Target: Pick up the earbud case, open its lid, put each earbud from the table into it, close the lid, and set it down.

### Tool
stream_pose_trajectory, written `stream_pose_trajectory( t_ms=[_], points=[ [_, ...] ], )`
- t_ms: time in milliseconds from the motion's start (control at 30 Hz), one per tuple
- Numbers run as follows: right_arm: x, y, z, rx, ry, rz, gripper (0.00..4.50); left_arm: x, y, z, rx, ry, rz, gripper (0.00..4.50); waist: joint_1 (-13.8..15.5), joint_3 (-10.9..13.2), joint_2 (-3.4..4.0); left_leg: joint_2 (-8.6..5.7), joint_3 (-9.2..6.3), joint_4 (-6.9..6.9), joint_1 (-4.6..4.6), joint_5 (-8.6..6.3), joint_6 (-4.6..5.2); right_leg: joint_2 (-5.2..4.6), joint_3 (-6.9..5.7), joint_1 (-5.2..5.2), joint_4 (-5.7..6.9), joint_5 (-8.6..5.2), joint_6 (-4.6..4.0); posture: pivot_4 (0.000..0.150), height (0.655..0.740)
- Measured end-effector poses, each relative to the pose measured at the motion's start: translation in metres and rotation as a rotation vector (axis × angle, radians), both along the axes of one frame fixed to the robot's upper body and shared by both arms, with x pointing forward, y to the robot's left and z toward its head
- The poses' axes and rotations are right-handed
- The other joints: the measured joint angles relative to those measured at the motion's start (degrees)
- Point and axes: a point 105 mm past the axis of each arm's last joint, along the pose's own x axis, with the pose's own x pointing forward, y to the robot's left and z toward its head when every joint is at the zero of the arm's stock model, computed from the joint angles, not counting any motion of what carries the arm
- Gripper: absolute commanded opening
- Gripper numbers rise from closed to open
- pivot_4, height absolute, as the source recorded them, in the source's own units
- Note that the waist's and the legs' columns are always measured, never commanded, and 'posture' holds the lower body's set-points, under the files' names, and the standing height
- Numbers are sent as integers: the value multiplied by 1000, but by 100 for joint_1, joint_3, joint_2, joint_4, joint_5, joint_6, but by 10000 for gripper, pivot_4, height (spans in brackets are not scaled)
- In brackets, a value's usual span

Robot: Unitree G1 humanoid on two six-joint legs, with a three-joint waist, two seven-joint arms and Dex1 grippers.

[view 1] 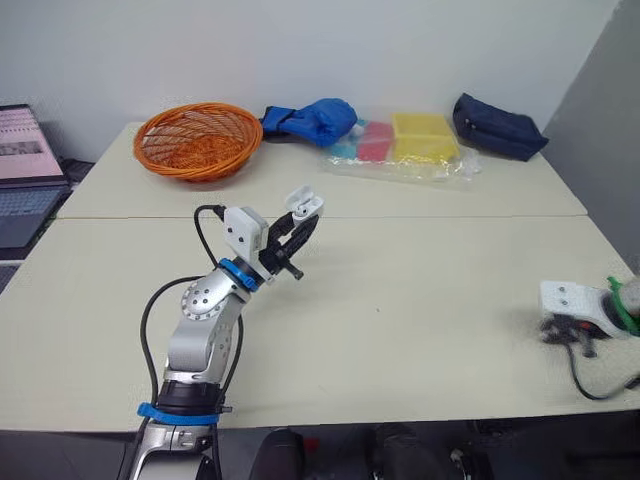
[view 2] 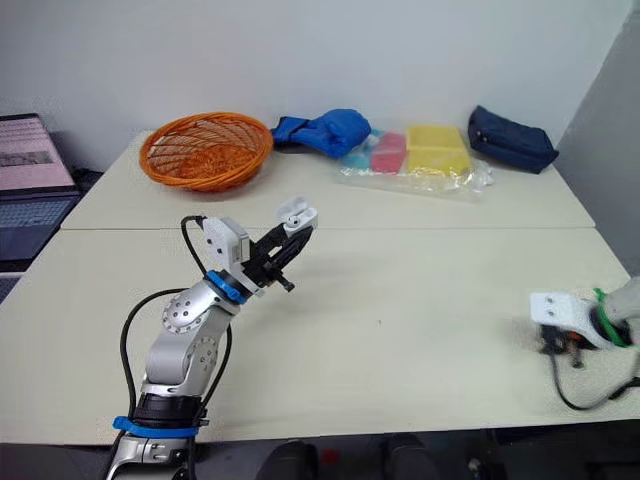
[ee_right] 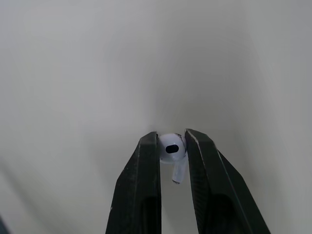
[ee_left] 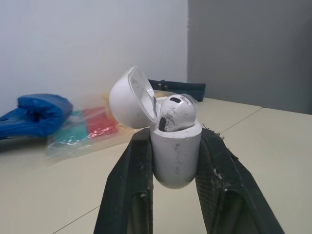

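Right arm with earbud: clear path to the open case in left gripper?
Likely yes: only table lies between the right gripper, shut on its earbud, and the earbud case the left gripper holds raised, lid open.

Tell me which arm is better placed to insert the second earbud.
Right. The right gripper is shut on the second earbud; the left gripper holds the open case with the first earbud inside.

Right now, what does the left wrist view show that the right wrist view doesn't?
Left wrist view: the left gripper holds the earbud case, lid open, one earbud seated inside. A blue cloth, a plastic bag and a dark pouch lie behind. Right wrist view: the right gripper pinches the other earbud, with the table behind it. Both: two black fingers shut on something small and white.
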Motion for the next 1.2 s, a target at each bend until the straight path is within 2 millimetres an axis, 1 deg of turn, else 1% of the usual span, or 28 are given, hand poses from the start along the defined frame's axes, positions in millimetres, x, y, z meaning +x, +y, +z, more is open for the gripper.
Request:
stream_pose_trajectory(
  t_ms=[33,67,100,133,167,200,233,267,300,367,433,533,633,733,867,1033,1200],
  points=[
    [10,32,14,138,-54,21,3977,1,-2,1,-1,-1,-5,7665,-46,2,1,3,-7,-1,-1,0,0,7,1,-4,4,6,-5,1500,7400],
    [13,57,27,233,-91,53,3977,1,-6,2,-6,-4,-17,7665,-50,4,5,2,-17,-1,-4,0,0,10,-3,-7,7,7,-6,1500,7400],
    [19,79,45,349,-142,57,3977,1,-6,2,-6,-8,-17,7665,-44,4,6,3,-26,-7,-3,1,0,13,-10,-7,6,6,-6,1500,7400],
    [22,96,62,446,-184,65,3977,1,-5,2,-6,-7,-16,7665,-33,4,7,3,-31,-7,-8,1,0,14,-13,-9,5,6,-7,1500,7400],
    [28,113,84,583,-241,35,3977,2,-3,1,-6,-6,-8,7665,-25,4,6,7,-33,-12,-7,1,-1,14,-14,-9,4,6,-9,1500,7400],
    [30,136,116,755,-321,37,3977,3,-1,1,-11,-4,-2,7665,-35,5,6,7,-27,-12,-14,1,-1,16,-9,-22,8,7,-11,1500,7400],
    [28,156,140,882,-371,53,3977,3,-4,3,-18,-7,-10,7665,-34,4,7,5,-23,-17,-20,1,0,14,-7,-29,9,7,-10,1500,7400],
    [23,172,163,985,-419,75,3977,3,-9,4,-27,-12,-26,7665,-18,4,7,7,-22,-22,-24,1,-1,14,-10,-29,2,5,-10,1500,7400],
    [19,182,179,1042,-455,83,3977,2,-13,5,-32,-16,-40,7665,18,3,6,7,-19,-25,-27,0,-1,12,-13,-29,-5,5,-9,1500,7400],
    [18,187,192,1109,-493,58,3977,1,-12,5,-32,-16,-46,7665,112,-3,-4,3,-14,-25,-36,-5,-9,1,-17,-30,-13,1,-11,1500,7400],
    [23,191,194,1163,-510,12,3977,0,-14,6,-43,-15,-59,7665,131,-3,-4,-4,4,-24,-56,-7,-10,-17,-9,-48,-17,3,-12,1500,7400],
    [30,197,189,1163,-512,-7,3977,-2,-22,4,-47,-2,-109,7665,127,-3,-4,-10,14,-6,-113,-6,-9,-26,-2,-97,-15,15,-4,1500,7400],
    [37,199,184,1169,-511,-31,3977,-3,-26,7,-57,-6,-137,7665,115,-3,-4,-13,12,-5,-113,-6,-9,-21,-4,-96,-15,15,-4,1500,7400],
    [38,203,178,1164,-513,-25,3977,-4,-29,8,-70,-7,-150,7665,105,-3,-4,-3,1,-5,-109,-6,-8,-5,-8,-96,-10,13,-1,1500,7400],
    [40,208,163,1159,-489,-38,3977,-5,-36,10,-73,-11,-171,7665,92,-3,-4,4,-4,-5,-105,-5,-7,5,-8,-96,-6,10,3,1500,7400],
    [39,212,144,1147,-454,-57,3977,-5,-36,10,-73,-11,-173,7665,87,-3,-4,3,-1,-5,-106,-5,-7,4,-5,-96,-8,9,6,1500,7400],
    [41,211,141,1135,-468,-74,3977,-5,-37,10,-72,-12,-178,7665,87,-3,-4,3,-2,-5,-106,-5,-7,4,-6,-96,-8,8,6,1500,7400]
  ],
)
